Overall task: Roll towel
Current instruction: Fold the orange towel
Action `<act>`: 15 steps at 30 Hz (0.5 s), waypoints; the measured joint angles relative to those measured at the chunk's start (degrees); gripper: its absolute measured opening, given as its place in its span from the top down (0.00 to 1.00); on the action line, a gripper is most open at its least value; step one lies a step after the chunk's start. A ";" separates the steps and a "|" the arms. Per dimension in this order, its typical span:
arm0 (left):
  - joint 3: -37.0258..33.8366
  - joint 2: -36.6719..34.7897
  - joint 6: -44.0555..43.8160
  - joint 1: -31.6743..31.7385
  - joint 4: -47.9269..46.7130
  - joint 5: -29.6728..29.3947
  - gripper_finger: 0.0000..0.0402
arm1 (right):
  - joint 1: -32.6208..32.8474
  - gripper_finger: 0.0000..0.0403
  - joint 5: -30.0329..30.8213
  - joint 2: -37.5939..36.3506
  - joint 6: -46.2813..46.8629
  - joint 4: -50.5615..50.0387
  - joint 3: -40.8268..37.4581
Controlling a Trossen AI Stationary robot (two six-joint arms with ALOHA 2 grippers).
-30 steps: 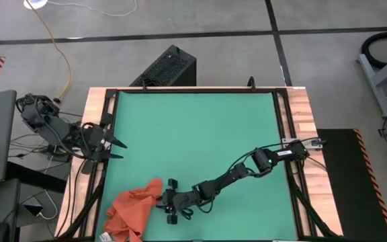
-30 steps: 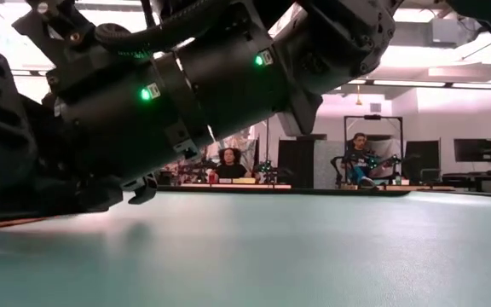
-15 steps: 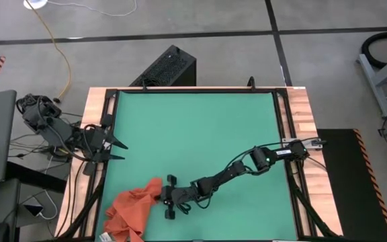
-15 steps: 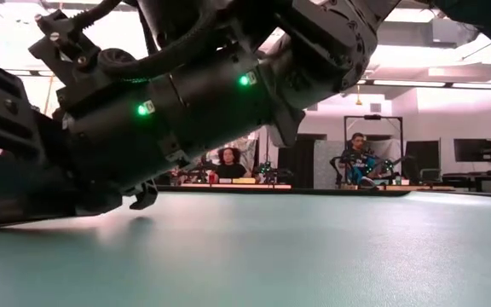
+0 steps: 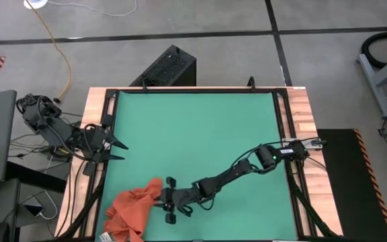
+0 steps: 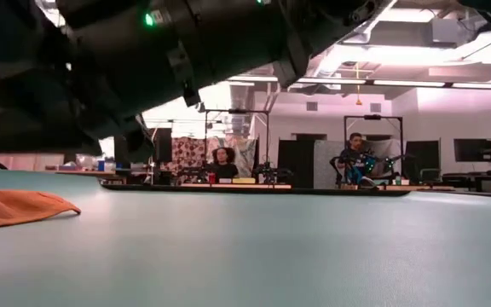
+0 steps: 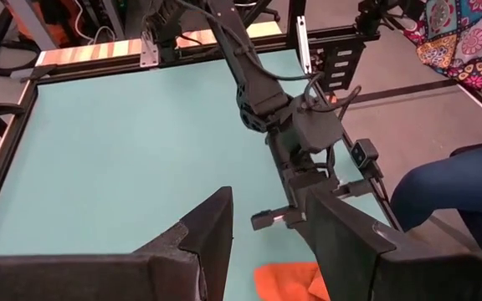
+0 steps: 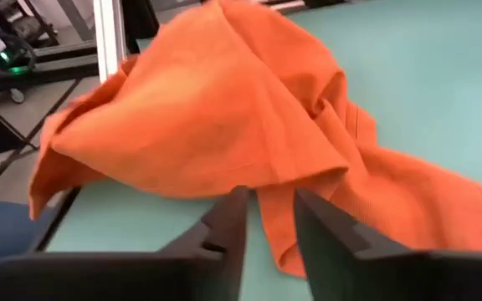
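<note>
The orange-red towel lies crumpled in a heap at the green mat's near left corner. It also shows in the low view and the left wrist view. My right gripper lies low over the mat just right of the towel, pointing at it. It is open by a narrow gap, and the towel's right-hand fold is just ahead of the fingertips. My left gripper waits open at the mat's left edge. My right gripper's fingertips stand at the towel's right-hand edge, level, coming from the table's right. I cannot tell whether they touch the cloth.
The green mat is framed by black rails and wooden strips. A black box stands behind the far edge. People sit in the room beyond the table. The mat is bare at its middle and far right.
My right arm has risen in the low view, uncovering the towel at the left. Its gripper has risen a little, staying beside the towel. The towel has kept its shape and place.
</note>
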 joint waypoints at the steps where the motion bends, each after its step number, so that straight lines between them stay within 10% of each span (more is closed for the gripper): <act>1: 0.00 0.01 0.00 0.01 0.00 0.00 0.65 | 0.02 0.63 -0.06 0.60 0.91 0.36 0.02; 15: 0.00 0.09 -0.07 0.01 -0.10 -0.04 0.65 | -0.69 0.43 2.39 6.14 1.50 4.72 1.07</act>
